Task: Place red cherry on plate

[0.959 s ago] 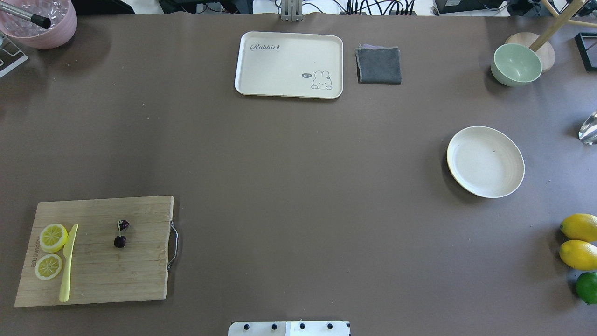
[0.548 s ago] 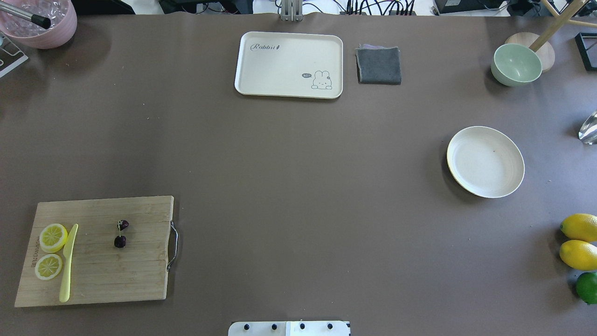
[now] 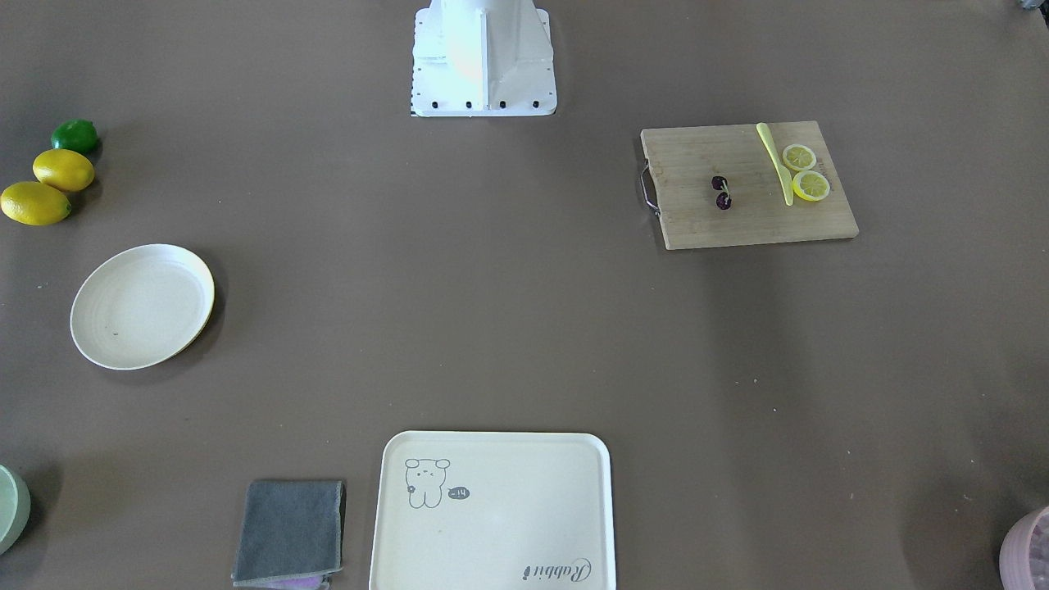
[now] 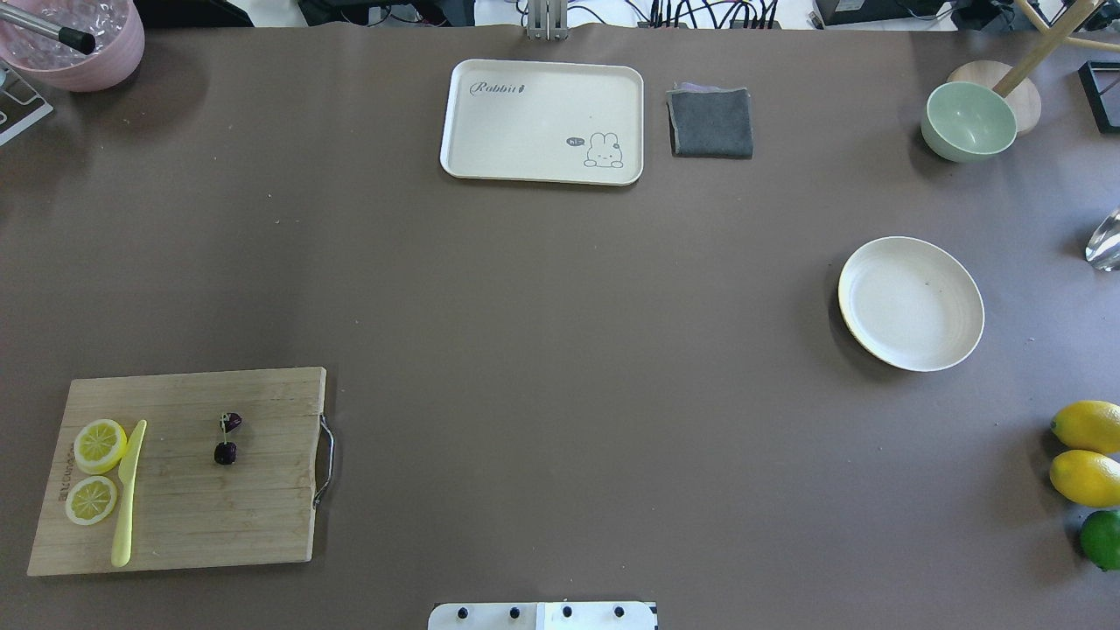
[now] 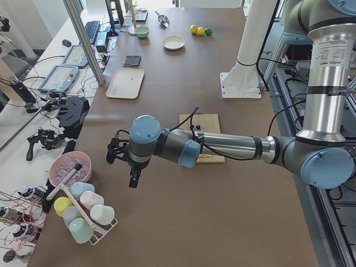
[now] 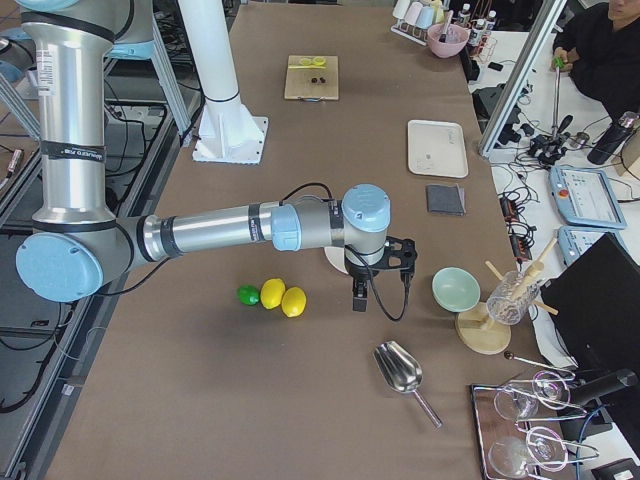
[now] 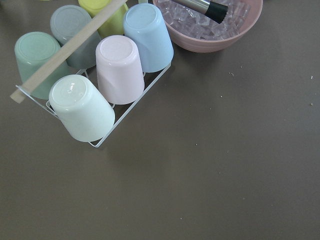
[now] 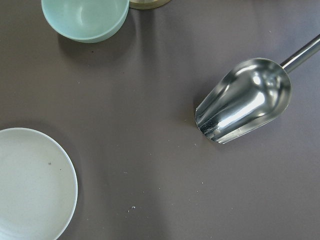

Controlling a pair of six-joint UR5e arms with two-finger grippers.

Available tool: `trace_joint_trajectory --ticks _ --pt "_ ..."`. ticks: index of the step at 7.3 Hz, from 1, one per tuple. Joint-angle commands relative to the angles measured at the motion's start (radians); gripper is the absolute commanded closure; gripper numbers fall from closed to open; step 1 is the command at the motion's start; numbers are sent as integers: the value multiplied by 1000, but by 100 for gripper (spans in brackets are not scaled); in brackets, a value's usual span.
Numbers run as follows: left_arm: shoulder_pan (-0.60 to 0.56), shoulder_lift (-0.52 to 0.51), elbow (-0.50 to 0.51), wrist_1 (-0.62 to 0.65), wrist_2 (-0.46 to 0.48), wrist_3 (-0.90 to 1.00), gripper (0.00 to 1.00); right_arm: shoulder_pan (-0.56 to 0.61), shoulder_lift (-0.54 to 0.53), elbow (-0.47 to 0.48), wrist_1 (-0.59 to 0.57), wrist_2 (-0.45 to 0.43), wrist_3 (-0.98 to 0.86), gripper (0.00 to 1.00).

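Note:
The red cherry (image 4: 226,439), two dark round fruits on one thin stem, lies on a wooden cutting board (image 4: 188,499) at the near left, also seen as the cherry (image 3: 722,192) in the front view. The round cream plate (image 4: 910,303) sits empty at the right, its rim also in the right wrist view (image 8: 30,185). My left gripper (image 5: 132,179) hangs over the table's left part, near a rack of cups. My right gripper (image 6: 358,298) hovers just past the plate, near the lemons. Only the side views show either gripper, so I cannot tell their state.
Two lemon slices (image 4: 98,444) and a yellow knife (image 4: 128,494) share the board. A cream tray (image 4: 542,121), grey cloth (image 4: 710,122) and green bowl (image 4: 969,121) line the far edge. Lemons (image 4: 1088,427), a lime (image 4: 1101,538), a metal scoop (image 8: 245,102) and upturned cups (image 7: 120,70) stand at the ends.

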State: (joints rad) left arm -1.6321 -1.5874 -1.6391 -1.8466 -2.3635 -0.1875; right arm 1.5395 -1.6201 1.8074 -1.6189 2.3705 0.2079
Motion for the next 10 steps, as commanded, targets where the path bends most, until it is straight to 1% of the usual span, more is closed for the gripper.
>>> trace_joint_trajectory --ticks 1,4,5,9,10 --pt "1 0 1 3 1 0 2 -1 -14 3 1 0 1 0" --pt "14 -2 4 4 -13 0 2 -1 -15 -5 1 -4 -4 0" --pt "11 1 7 4 -13 0 2 -1 -9 -23 2 0 -8 0" --pt "8 6 9 4 -8 -1 2 -2 -1 4 2 36 -5 0" --pt "9 27 2 1 -10 -1 2 -2 -1 7 2 35 -4 0"
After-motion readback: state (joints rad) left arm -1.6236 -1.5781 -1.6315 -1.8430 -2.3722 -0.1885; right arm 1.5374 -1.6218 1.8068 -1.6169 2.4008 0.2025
